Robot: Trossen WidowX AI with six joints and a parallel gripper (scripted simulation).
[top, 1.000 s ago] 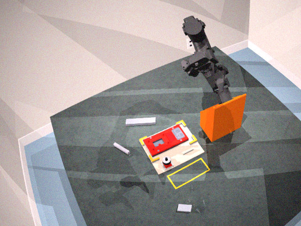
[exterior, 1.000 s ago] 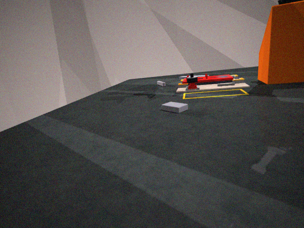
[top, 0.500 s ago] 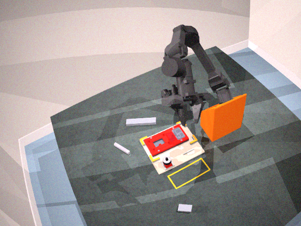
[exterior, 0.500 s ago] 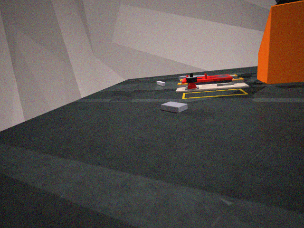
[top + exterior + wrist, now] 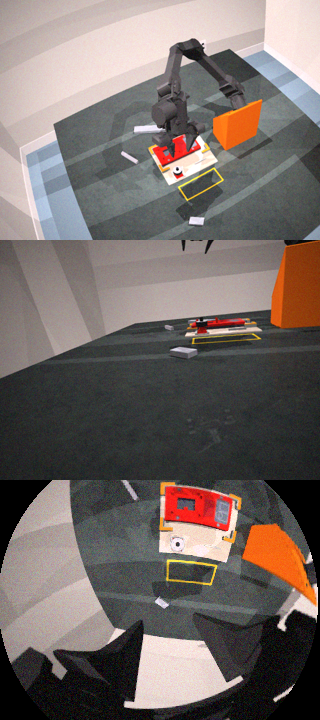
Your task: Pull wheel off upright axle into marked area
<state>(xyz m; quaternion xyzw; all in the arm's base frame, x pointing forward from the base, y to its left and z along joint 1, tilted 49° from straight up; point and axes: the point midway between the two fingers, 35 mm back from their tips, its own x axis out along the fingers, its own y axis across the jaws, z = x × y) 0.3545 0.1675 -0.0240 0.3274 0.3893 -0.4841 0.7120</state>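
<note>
The dark surface (image 5: 108, 206) fills the top view, with the pale board (image 5: 204, 162) at mid-frame. My tool (image 5: 182, 148) hangs high over the board's red plate (image 5: 180, 148), fingers partly spread, holding nothing. The wheel (image 5: 177, 169) sits on its upright axle just below in the frame, the yellow marked area (image 5: 200, 183) lower right.

Dark grey blocky arm (image 5: 180, 67), cylindrical joint housings, end effector (image 5: 181, 149) with black tapered pointed fingers (image 5: 191, 141)

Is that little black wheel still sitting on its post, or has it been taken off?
Still on. The wheel sits on its red stand on the board, outside the yellow outline; the open gripper hangs above, holding nothing.
</note>
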